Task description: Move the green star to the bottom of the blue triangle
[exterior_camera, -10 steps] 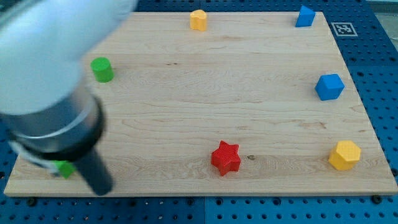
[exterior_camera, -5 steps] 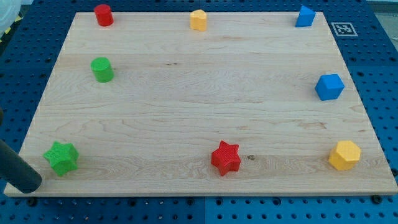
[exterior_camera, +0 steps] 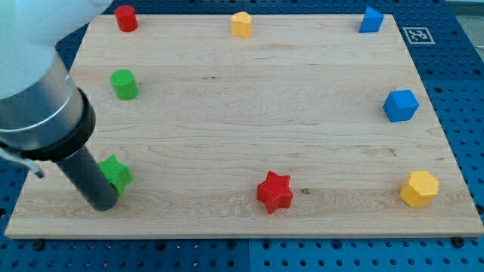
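The green star (exterior_camera: pixel 117 173) lies near the board's lower left, partly hidden by my rod. My tip (exterior_camera: pixel 103 204) rests on the board just below and left of the star, touching or almost touching it. The blue triangle (exterior_camera: pixel 370 20) sits at the view's top right corner of the board, far from the star.
A green cylinder (exterior_camera: pixel 124 84) and a red cylinder (exterior_camera: pixel 125 17) stand at the upper left. A yellow block (exterior_camera: pixel 241 24) is at the top middle. A blue cube (exterior_camera: pixel 400 105) and a yellow hexagon (exterior_camera: pixel 418 188) are at the right. A red star (exterior_camera: pixel 274 191) is at the bottom middle.
My rod has swung back over the board from its lower left edge. The green star has shifted right and slightly up from where it lay.
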`<state>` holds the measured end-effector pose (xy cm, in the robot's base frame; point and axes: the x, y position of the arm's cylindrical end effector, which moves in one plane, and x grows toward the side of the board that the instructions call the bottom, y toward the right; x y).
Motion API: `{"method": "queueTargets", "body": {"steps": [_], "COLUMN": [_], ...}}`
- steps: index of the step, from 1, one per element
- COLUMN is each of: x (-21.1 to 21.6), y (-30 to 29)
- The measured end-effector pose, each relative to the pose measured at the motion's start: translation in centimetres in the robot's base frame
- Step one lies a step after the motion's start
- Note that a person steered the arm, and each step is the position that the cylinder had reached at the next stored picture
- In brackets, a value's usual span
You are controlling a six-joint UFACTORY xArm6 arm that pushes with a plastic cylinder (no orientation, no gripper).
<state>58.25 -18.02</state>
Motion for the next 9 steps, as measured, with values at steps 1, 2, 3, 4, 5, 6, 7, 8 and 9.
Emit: {"method": "queueTargets", "body": {"steps": [1,2,3,4,5,6,7,8,9], "x": [-1.5,-3.4,-5.4,-7.5,-9.4,-10.6,-12.0,-12.3,-12.3], "y": [0.0,0.0,0.0,0.0,0.4,1.9,3.0,0.9,-3.2]}}
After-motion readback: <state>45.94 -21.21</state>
